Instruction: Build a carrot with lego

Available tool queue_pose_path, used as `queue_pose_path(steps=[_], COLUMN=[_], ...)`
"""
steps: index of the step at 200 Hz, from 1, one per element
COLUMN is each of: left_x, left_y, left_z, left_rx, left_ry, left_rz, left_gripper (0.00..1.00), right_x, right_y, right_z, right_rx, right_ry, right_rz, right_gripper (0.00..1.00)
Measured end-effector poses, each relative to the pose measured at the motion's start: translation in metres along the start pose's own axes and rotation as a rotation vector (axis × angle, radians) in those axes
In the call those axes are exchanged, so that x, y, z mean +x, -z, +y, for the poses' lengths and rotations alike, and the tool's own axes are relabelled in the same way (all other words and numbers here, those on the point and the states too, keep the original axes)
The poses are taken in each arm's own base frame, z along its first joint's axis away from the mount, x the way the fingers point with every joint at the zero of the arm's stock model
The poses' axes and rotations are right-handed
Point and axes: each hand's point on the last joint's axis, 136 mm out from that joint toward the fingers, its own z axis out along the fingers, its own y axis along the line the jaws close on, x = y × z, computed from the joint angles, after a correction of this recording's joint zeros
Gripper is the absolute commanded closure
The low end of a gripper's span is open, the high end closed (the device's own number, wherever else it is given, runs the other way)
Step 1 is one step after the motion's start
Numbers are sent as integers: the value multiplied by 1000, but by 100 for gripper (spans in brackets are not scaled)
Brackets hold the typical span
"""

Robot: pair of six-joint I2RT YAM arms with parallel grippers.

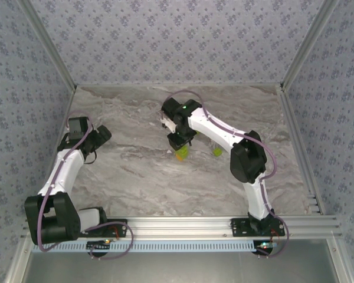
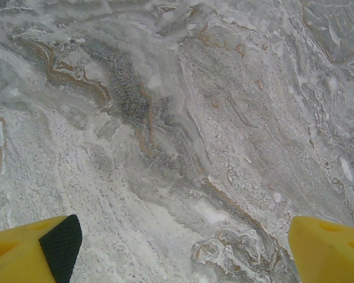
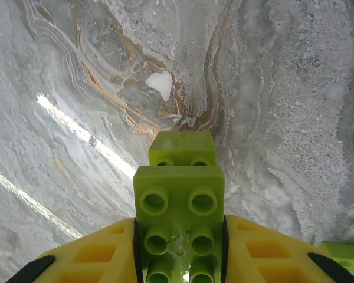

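- Grey-white marbled tabletop (image 1: 135, 183) with tan veins, spreading across the middle of the top view; bright glare streaks at the left of the right wrist view.
- Enclosed on three sides by pale floral-print panels (image 1: 177, 35); aluminium rail (image 1: 183, 223) along the lower edge, carrying both arm bases.
- Left gripper (image 2: 180, 253) hovering over bare marble, yellow fingers (image 2: 327, 247) spread wide apart, clamping nothing.
- Black pad on the finger at lower left; both fingers cut off by the bottom edge.
- Right gripper (image 3: 180, 259) near the centre of the top view, closed tight on a stack of two lime-green lego bricks (image 3: 179, 194).
- Studs facing the camera, the farther brick jutting out past the fingertips; near end of the stack cropped by the bottom of the frame.
- Loose lime-green brick (image 3: 345, 256) in the lower right corner of the right wrist view, half cut off, lying on the marble near the gripper.
- In the top view, bricks under the right gripper small but visibly lime-green.
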Motion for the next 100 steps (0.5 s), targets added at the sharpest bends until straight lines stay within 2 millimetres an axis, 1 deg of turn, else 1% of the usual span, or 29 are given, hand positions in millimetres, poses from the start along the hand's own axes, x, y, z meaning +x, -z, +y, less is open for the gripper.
queue_pose_path(steps=[27, 46, 48, 58, 80, 100], left_x=[0, 0, 0, 0, 0, 0], left_y=[0, 0, 0, 0, 0, 0], left_z=[0, 0, 0, 0, 0, 0], left_rx=[0, 0, 0, 0, 0, 0], left_ry=[0, 0, 0, 0, 0, 0], left_rz=[0, 0, 0, 0, 0, 0], left_gripper=[8, 8, 8, 8, 8, 8], right_x=[-5, -9, -9, -8, -7, -9], right_y=[12, 19, 21, 22, 25, 33], right_z=[0, 7, 11, 19, 50, 76], right_rx=[2, 2, 0, -3, -31, -55], right_ry=[96, 189, 217, 276, 442, 570], right_rz=[-9, -30, -32, -35, -43, -53], right_gripper=[64, 64, 63, 63, 63, 63])
